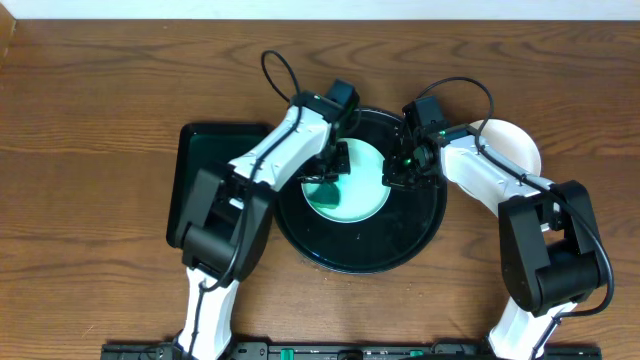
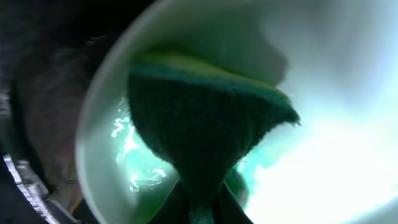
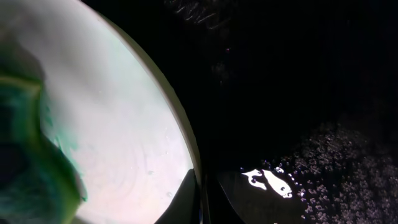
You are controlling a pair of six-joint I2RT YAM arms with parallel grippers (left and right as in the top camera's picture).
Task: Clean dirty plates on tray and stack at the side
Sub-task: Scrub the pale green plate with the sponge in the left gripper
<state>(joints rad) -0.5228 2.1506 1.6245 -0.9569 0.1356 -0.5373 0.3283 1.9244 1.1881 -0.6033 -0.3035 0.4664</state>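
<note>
No legible text, seemingly.

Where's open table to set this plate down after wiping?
Bare wood table left of the green tray, and all along the far edge. Right of the white plate there's a narrower strip. Crowded: the black tray, where left gripper with sponge and right gripper meet over the mint plate.

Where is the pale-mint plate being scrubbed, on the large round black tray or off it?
On it. Overhead, the pale-mint plate lies under a green sponge, inside the rim of the black tray.
</note>
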